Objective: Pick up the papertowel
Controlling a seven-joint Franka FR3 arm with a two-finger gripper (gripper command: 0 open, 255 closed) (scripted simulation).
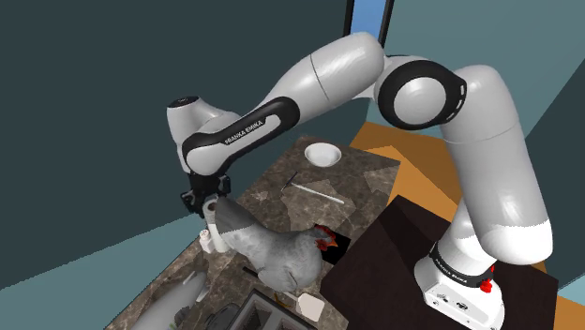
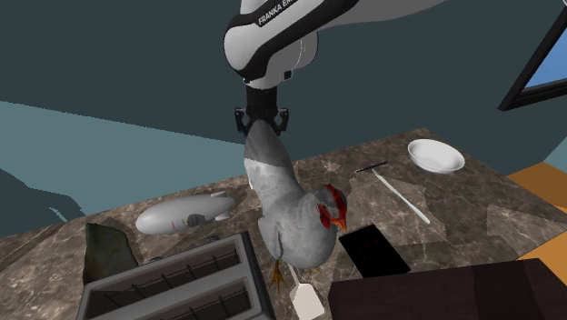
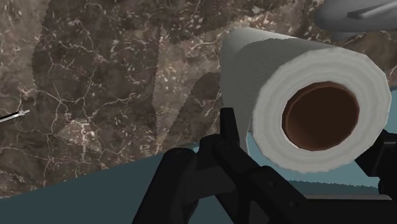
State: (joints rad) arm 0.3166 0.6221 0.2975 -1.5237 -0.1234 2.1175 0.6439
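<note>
Over the marble counter [image 3: 95, 95] beside the chicken [image 2: 300, 218], I am clamping the fingers [image 3: 230, 127] of the gripper [image 3: 305, 132] on the paper towel roll [image 3: 299, 76], judging a straight lift is coming next.

End effector [image 2: 263, 120] partly hidden behind chicken [image 2: 295, 214] tail

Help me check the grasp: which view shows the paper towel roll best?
The wrist view: the paper towel roll sits close up between the jaws, brown core facing the camera. The shoulder view shows a white sliver of it beside the chicken; in the second exterior view the chicken blocks it.
</note>
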